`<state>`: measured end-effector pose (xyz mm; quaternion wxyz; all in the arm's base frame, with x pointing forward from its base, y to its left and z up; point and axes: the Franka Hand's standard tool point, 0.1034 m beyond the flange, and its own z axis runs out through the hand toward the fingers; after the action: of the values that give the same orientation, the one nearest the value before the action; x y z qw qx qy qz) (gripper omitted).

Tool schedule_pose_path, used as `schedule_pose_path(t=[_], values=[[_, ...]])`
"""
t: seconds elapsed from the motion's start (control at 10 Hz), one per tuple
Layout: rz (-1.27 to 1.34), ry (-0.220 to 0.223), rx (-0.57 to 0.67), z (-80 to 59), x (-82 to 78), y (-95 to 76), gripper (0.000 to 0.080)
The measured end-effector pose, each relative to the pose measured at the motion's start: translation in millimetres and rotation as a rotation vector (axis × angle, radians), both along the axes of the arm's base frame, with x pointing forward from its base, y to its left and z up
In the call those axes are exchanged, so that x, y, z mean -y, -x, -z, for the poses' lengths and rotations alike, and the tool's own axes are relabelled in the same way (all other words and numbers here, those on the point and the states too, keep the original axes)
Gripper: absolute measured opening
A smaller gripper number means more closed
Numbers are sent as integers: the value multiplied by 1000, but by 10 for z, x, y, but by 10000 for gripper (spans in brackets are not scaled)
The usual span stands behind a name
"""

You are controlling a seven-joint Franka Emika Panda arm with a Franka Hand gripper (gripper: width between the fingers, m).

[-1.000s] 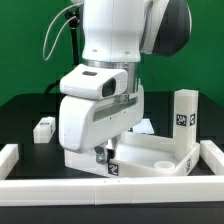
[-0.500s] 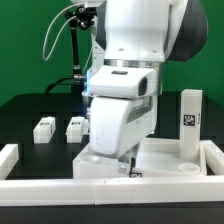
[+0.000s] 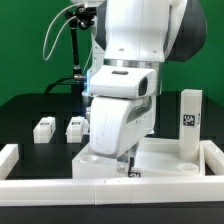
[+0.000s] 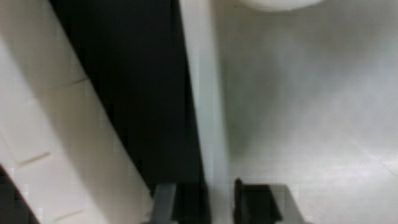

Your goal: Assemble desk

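**Gripper pinching the desk top's rim, close to the front rail**

The gripper (image 3: pixel 130 170) stood low at the near edge of the desk top (image 3: pixel 165 158). In the wrist view its fingers (image 4: pixel 173 203) were almost pressed together, one on each side of the thin raised rim. The desk top lay flat on the black table (image 3: pixel 30 108), just behind the front border rail (image 3: pixel 60 190). A tagged leg (image 3: pixel 44 128) and a second leg (image 3: pixel 75 127) lay side by side on the table toward the exterior view's left. A third leg (image 3: pixel 189 122) stood upright at the desk top's far end on the exterior view's right.
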<state>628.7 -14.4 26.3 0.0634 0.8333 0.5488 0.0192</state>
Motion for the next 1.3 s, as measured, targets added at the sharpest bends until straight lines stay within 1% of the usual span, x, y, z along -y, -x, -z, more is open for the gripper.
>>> schedule_pose_path(t=[0.1, 0.3, 0.5, 0.8, 1.3], values=[[-30, 2, 17, 0, 5, -15, 65], [-48, -3, 24, -19, -108, -82, 65], [-99, 22, 27, -62, -206, -177, 66], [-141, 56, -11, -39, -337, -299, 74], [-137, 62, -26, -38, -324, -296, 80]])
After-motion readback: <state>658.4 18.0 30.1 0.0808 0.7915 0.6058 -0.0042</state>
